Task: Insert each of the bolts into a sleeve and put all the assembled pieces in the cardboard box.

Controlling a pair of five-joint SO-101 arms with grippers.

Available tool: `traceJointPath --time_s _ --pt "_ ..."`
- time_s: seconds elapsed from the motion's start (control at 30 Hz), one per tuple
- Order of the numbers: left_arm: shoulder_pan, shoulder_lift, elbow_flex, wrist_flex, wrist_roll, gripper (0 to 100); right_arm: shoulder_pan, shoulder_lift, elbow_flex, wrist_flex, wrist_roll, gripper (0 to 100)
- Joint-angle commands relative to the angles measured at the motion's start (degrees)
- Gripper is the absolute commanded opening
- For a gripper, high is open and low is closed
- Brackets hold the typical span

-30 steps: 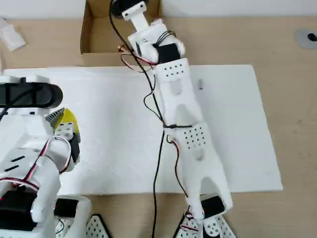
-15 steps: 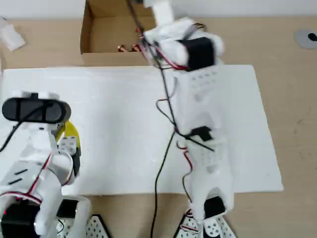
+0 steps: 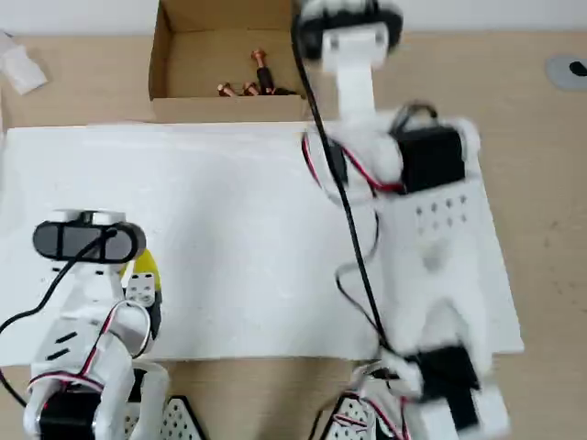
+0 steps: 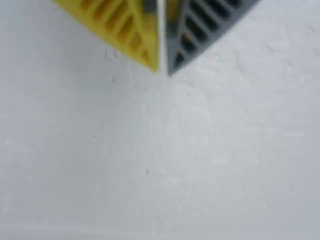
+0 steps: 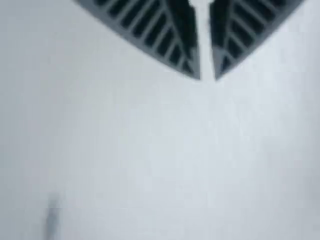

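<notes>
Left wrist view gives us the left end effector (image 4: pixel 162 67) from close above: its yellow finger (image 4: pixel 125 35) and grey finger (image 4: pixel 210 25) are drawn together, with a hairline slit between the tips, and they hang over the white foam sheet (image 4: pixel 165 165). In the right wrist view we see the right end effector (image 5: pixel 205 75) in much the same state, two dark ribbed fingers (image 5: pixel 150 30) closed to a narrow gap above a pale surface with a small blurred grey mark at the lower left; we cannot tell which surface that is. From the high view we place the left arm (image 3: pixel 92 339) folded back at the near left corner of the foam sheet, its yellow finger pointing down at the sheet beneath the black wrist camera (image 3: pixel 87 238). The right arm (image 3: pixel 431 257) stretches from its base at the near right edge across the sheet to the far side, where its wrist sits just beside the right wall of the cardboard box (image 3: pixel 163 64). Inside that box, toward its near right part, lie several copper-coloured pieces (image 3: pixel 260 66), close to one another; they are too small for us to tell bolt from sleeve. The box stands on the wooden tabletop (image 3: pixel 537 137), touching the far edge of the foam sheet.
</notes>
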Motion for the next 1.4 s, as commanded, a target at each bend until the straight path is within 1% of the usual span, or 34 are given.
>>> traceJointPath --time_s 0.0,0.1,0.17,0.27,0.43,0.57,0.7,0.8,0.97,1.1,1.37 --pt "-0.7 -0.4 1.3 -1.4 -0.4 0 3.7 -13.9 25.4 -6.9 -0.4 0.9" --pt "-0.7 -0.4 3.7 -1.5 -0.4 0 9.1 -22.9 41.5 -17.1 -0.1 0.9" --pt "-0.7 -0.4 4.7 -1.3 -0.4 0 11.0 -28.5 51.6 -23.2 1.8 0.9" --pt "-0.7 -0.4 6.5 -1.1 0.0 0 11.2 -37.6 65.6 -30.5 6.4 0.9" --pt "-0.7 -0.4 11.0 -1.1 0.0 0 11.2 -54.6 85.2 -42.4 11.1 0.9" --pt "-0.7 -0.4 14.0 -1.1 0.1 0 11.5 -69.2 98.2 -45.3 15.6 0.9" --pt "-1.1 -0.4 17.1 -1.1 4.7 0 11.5 -84.1 110.4 -45.2 19.3 0.9" --pt "-4.0 -0.4 19.5 -1.5 8.0 0 11.5 -94.5 112.5 -42.1 20.0 0.9" --pt "-9.1 -0.4 23.1 -1.4 13.0 0 11.6 -92.4 111.9 -40.4 20.0 1.0" --pt "-11.0 -0.4 26.3 -1.3 13.3 0 11.6 -92.4 111.9 -40.2 20.0 1.0" --pt "-11.0 -0.4 26.4 -1.4 13.3 0 11.6 -92.4 111.9 -40.1 20.0 1.0"
